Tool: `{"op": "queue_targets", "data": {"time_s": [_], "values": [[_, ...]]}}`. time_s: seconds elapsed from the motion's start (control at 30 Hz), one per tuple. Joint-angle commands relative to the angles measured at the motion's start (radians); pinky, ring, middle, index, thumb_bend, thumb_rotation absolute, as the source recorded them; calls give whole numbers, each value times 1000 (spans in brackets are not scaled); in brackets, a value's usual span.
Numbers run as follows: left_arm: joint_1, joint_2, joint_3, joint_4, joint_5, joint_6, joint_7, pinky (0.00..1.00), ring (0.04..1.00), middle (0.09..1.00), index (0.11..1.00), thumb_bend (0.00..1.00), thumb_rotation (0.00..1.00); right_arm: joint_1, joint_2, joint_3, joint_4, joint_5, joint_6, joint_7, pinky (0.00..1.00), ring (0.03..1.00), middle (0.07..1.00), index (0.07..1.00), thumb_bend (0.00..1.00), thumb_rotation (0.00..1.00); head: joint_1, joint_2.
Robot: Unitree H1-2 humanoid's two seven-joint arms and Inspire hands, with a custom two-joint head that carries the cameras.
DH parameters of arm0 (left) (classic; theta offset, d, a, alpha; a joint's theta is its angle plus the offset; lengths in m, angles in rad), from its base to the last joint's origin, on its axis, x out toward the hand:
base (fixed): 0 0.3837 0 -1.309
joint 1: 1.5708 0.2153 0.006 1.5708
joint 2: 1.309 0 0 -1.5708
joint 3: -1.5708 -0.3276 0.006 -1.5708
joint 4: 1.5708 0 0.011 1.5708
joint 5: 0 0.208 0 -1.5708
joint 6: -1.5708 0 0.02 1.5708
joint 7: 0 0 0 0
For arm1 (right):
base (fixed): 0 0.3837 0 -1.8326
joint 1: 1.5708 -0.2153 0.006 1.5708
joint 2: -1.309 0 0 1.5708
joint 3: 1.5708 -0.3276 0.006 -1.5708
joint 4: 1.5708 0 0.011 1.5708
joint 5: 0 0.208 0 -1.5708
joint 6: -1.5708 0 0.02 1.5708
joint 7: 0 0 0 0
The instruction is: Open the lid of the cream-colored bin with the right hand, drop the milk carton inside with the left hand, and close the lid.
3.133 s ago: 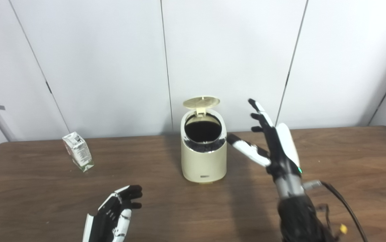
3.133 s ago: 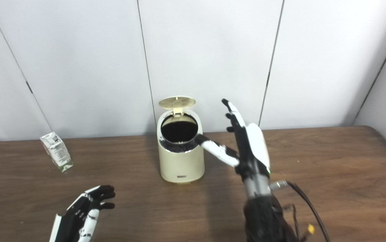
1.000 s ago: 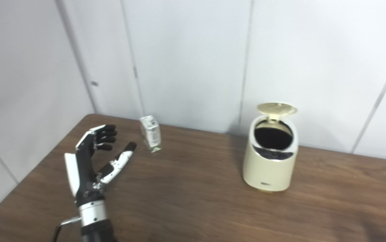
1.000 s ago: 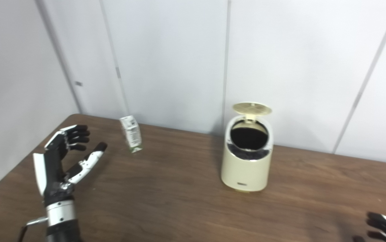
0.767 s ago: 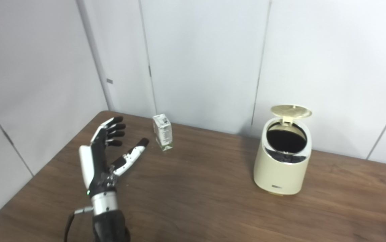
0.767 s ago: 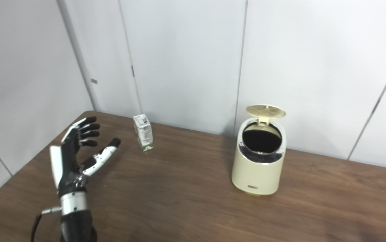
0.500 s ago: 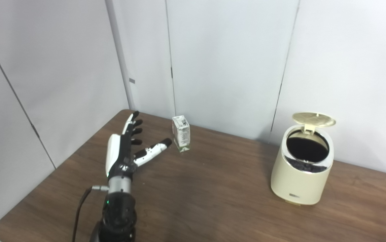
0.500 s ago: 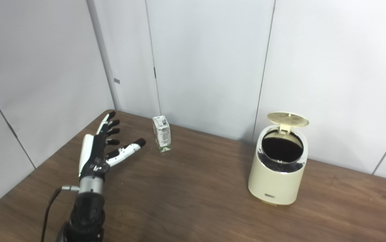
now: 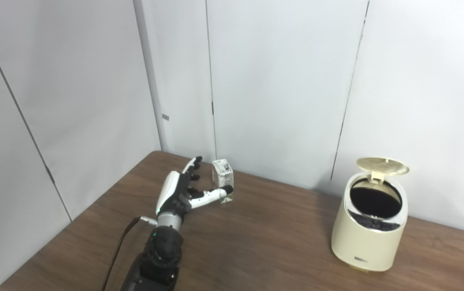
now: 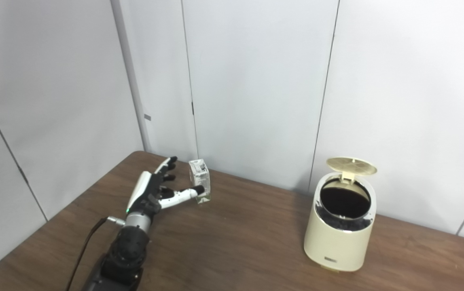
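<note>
At the far left corner of the brown wooden table (image 9: 264, 242), the left hand (image 9: 177, 192) is stretched out toward the milk carton (image 9: 223, 180), with its fingers (image 9: 193, 165) spread apart and raised, and its thumb (image 9: 215, 194) extended sideways. The tip of the thumb is seen against the lower front of the carton; whether it is touching cannot be told. The fingers are held clear of the carton, to its left, and nothing is clasped in the hand, so the carton is bracketed rather than held. The carton is stood upright on the table, close to the white panelled wall (image 9: 280, 81) behind it. The dark forearm (image 9: 157, 258) is brought in from the bottom edge, and a black cable (image 9: 118, 250) is trailed from the wrist down to the left. The right hand is not shown in either view. Well apart from the carton, toward the right of the table, the cream-colored bin (image 10: 340, 238) is stood with its round lid (image 10: 351, 165) tipped up at the back, so that the dark inside is exposed. A small label is seen low on the bin's front. Between the carton and the bin only bare tabletop is seen.
</note>
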Motion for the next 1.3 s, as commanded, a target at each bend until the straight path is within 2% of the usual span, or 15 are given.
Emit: {"op": "queue_targets", "data": {"time_s": [0.0, 0.23, 0.33, 0.5, 0.57, 0.67, 0.87, 1.1, 1.13, 1.17, 1.2, 1.27], "values": [[-71, 44, -12, 11, 10, 0, -7, 658, 866, 959, 1000, 1000, 464, 18, 16, 17, 92, -43, -43, -17, 563, 680, 708, 673, 264, 492, -1, -3], [-137, 86, -62, 89, 49, 14, 5, 629, 849, 942, 1000, 1000, 476, -1, 18, 24, 122, -66, -37, -33, 548, 673, 705, 671, 278, 504, -2, -15], [-162, 91, -57, 116, 39, 21, 9, 654, 881, 961, 1000, 1000, 435, -6, 19, 29, 127, -59, -41, -33, 550, 671, 704, 670, 263, 438, 0, -18], [-196, 99, -52, 153, 59, 37, 27, 692, 912, 978, 1000, 1000, 428, -13, 4, 43, 147, -62, -46, -53, 553, 667, 698, 666, 281, 484, 5, -19], [-202, 102, -51, 163, 69, 42, 27, 731, 934, 989, 1000, 1000, 424, -12, 0, 47, 148, -60, -46, -56, 556, 668, 697, 667, 285, 508, 5, -20], [-212, 102, -44, 181, 94, 45, 22, 731, 918, 968, 999, 1000, 425, -8, -4, 49, 148, -56, -45, -53, 555, 670, 700, 670, 277, 471, 3, -19], [-204, 99, -61, 172, 132, 45, 20, 654, 874, 942, 993, 1000, 416, -2, -5, 45, 145, -47, -43, -45, 531, 654, 688, 659, 269, 412, 0, -15], [-215, 99, -67, 195, 134, 45, 18, 706, 909, 956, 986, 1000, 400, 1, -16, 58, 142, -37, -46, -50, 536, 648, 680, 646, 266, 403, -6, -12], [-217, 101, -69, 199, 130, 45, 12, 707, 910, 959, 991, 1000, 397, 3, -16, 57, 139, -40, -45, -48, 528, 640, 673, 574, 370, 284, -8, -10], [-220, 105, -74, 204, 130, 45, 4, 705, 907, 962, 992, 1000, 408, 4, -16, 55, 136, -41, -45, -46, 521, 635, 669, 529, 434, 210, -9, -9], [-221, 108, -78, 206, 130, 45, -2, 689, 897, 960, 986, 1000, 431, 5, -16, 55, 135, -42, -45, -44, 516, 631, 667, 508, 464, 175, -9, -9], [-224, 114, -80, 223, 91, 15, -21, 727, 926, 978, 993, 1000, 428, 11, -15, 51, 124, -36, -34, -36, 516, 630, 666, 501, 474, 164, -14, -4]]}}
